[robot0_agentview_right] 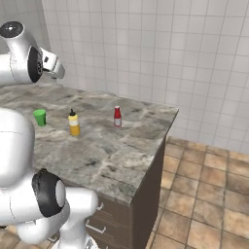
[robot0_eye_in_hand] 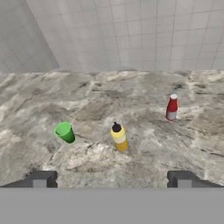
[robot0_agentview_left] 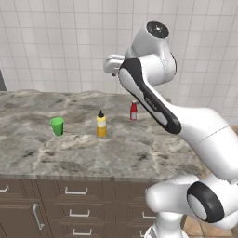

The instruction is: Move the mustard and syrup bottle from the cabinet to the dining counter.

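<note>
Hand view looks down at the dining counter [robot0_eye_in_hand: 131,170], a long grey-brown stone top. Three small things stand on it. The mustard [robot0_eye_in_hand: 119,137], a yellow bottle with a dark pointy cap, stands upright near the middle of the frame. The green cup [robot0_eye_in_hand: 65,132] is to its left, and the red bottle [robot0_eye_in_hand: 172,107] is to its upper right. All three are apart from each other, and nothing is touching them.

At the bottom of this frame, the two dark tips of the gripper [robot0_eye_in_hand: 111,179] sit far apart, one at the lower left and one at the lower right. The gripper is wide open and holds nothing. It hangs in the air above the stone top.

Left base view shows the mustard [robot0_agentview_left: 101,125] in the middle of the frame, the green cup [robot0_agentview_left: 57,126] to its left and the red bottle [robot0_agentview_left: 134,111] to its right. Brown drawers [robot0_agentview_left: 76,204] with silver handles run along the bottom, and a white tiled wall [robot0_agentview_left: 56,42] stands behind.
</note>
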Robot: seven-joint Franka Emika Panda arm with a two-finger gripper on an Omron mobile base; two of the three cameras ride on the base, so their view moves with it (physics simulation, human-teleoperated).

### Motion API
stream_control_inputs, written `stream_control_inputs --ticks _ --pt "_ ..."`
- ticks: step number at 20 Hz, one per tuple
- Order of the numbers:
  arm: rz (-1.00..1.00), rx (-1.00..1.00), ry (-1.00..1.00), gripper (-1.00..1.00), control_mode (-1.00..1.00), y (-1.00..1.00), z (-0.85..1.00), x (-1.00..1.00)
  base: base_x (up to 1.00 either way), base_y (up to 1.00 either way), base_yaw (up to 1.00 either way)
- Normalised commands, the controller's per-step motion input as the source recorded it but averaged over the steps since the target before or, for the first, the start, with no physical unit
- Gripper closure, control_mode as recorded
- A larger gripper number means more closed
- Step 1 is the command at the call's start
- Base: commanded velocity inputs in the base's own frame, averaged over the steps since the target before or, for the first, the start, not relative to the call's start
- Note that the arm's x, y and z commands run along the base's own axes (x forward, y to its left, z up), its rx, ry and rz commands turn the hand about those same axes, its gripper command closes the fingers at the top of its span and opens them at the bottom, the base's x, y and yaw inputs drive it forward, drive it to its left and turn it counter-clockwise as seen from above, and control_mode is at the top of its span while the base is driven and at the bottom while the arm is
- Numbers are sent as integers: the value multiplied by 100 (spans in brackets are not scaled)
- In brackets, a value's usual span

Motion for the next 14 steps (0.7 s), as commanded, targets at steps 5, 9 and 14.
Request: stream_control_inputs --ticks 5,9,14 --pt "-8 -1 18 -100 -100 -23 -20 -70 0 0 0" --pt "-2 0 2 -100 -100 -54 -49 -88 0 0 0" --pt "0 6 0 -100 -100 -72 -61 -100 0 0 0"
